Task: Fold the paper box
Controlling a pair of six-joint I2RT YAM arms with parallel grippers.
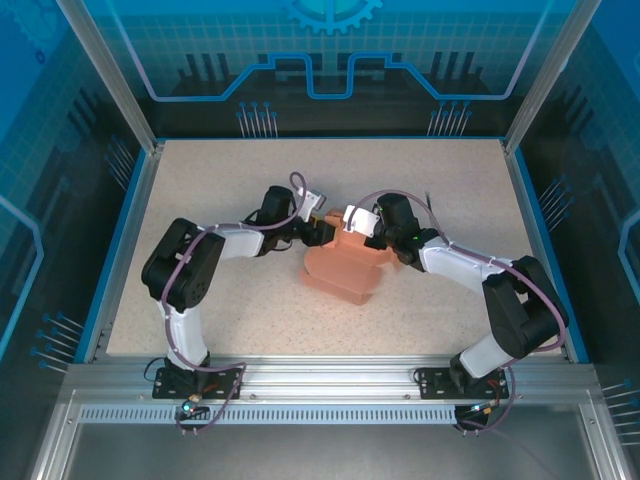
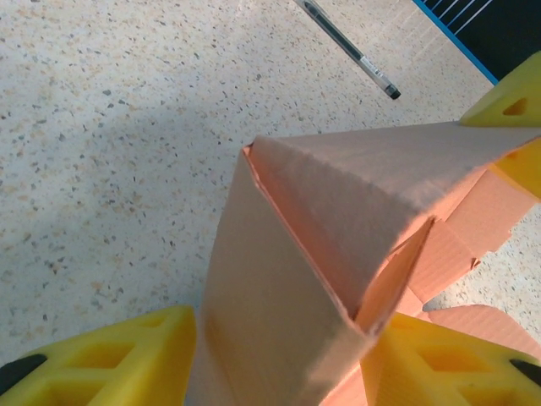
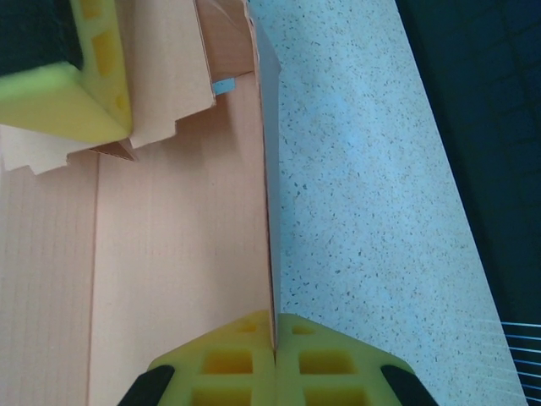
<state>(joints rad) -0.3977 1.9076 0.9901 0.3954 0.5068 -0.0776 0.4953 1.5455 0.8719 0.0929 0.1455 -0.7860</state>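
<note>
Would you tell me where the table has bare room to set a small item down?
Free: the strip between the table's near edge and the paper box; also the far-left corner. Crowded: the centre, where the left gripper and right gripper meet the box, with a pen just beyond.

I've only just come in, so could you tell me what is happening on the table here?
Both arms are working on the salmon paper box mid-table; it is partly folded. The right arm's fingers are shut on one panel's edge. The left arm's fingers straddle a raised fold; whether they grip it is unclear.
</note>
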